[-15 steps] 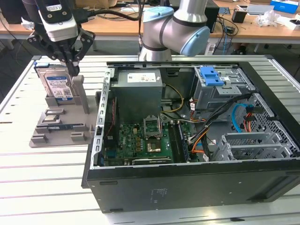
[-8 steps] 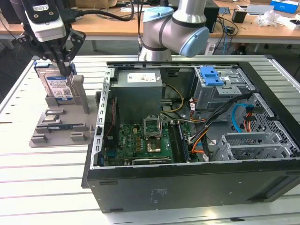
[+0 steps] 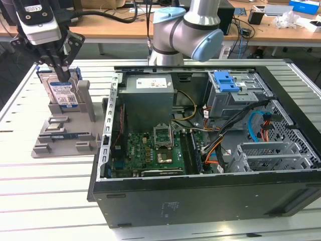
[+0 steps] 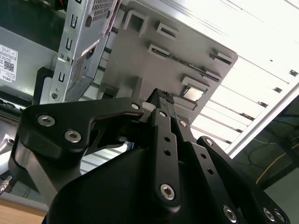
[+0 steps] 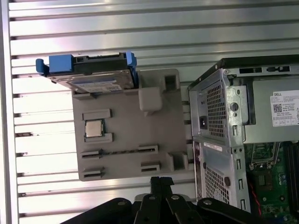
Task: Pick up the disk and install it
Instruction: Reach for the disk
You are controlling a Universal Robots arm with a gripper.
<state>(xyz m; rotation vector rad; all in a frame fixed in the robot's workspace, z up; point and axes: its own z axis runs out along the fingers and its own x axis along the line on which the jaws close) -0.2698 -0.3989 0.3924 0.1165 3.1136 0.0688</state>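
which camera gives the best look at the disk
The first wrist view: the disk shows its labelled face and blue side rails, standing on edge in the grey holder. In the exterior view the end effector covers part of it.

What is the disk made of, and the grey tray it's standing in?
The disk looks like silver metal with a dull shine, and its blue side rails look like plastic. The grey tray is matte and evenly coloured, so it's probably moulded plastic.
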